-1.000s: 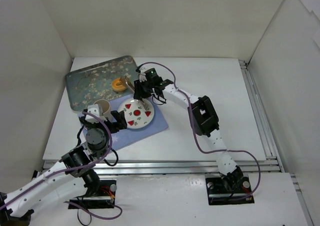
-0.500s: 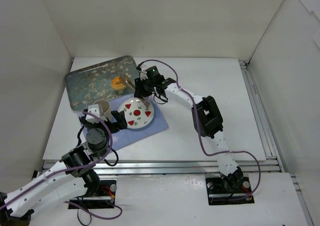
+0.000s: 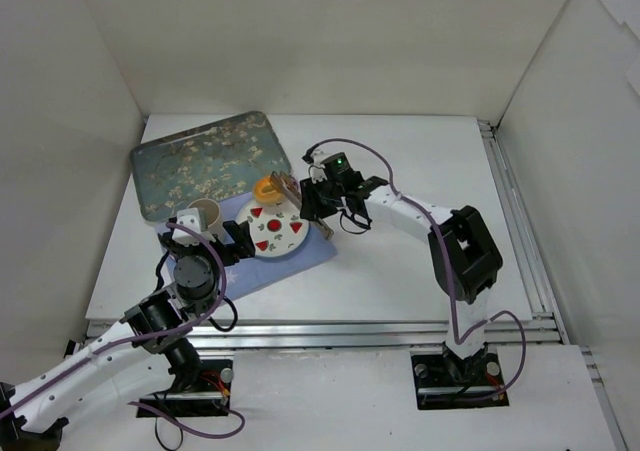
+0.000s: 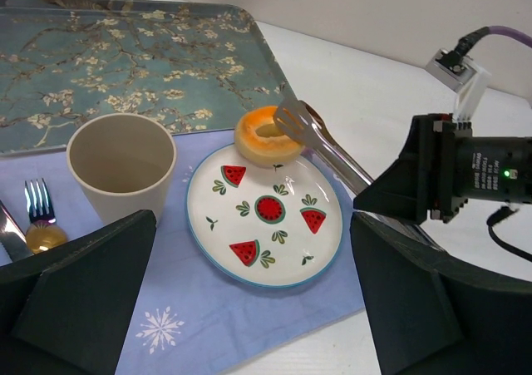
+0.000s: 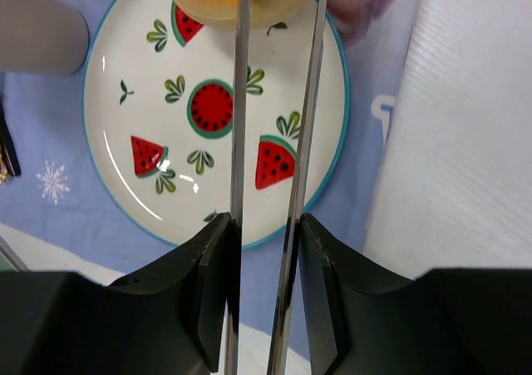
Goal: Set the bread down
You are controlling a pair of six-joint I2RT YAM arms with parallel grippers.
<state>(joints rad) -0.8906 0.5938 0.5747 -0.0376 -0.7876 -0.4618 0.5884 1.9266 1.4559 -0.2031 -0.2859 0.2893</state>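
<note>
The bread (image 4: 268,134), a small orange-yellow ring bun, sits pinched in the tips of metal tongs (image 4: 328,146), right at the far rim of the watermelon plate (image 4: 198,209); can't tell from here whether it's touching the rim or just above it. One tong tip lies across the bun's top by the centre hole. The tongs run back to the R gripper (image 5: 266,250), whose fingers are clamped tight on the two tong arms, squeezing them nearly parallel. From the R wrist cam the bun shows at the top edge, w/ the tong arms crossing over the plate's watermelon pattern. The plate lies on a pale blue placemat (image 4: 208,308) w/ a snowflake print. Just left of the plate stands a beige cup (image 4: 122,167), upright, and left of that a fork (image 4: 35,204) on the mat. Behind mat and cup is a teal blossom-pattern tray (image 4: 125,51), on the white table (image 3: 420,161). The L gripper (image 3: 203,235) hangs at the near side of the mat, facing the plate, jaws spread wide apart.
</note>
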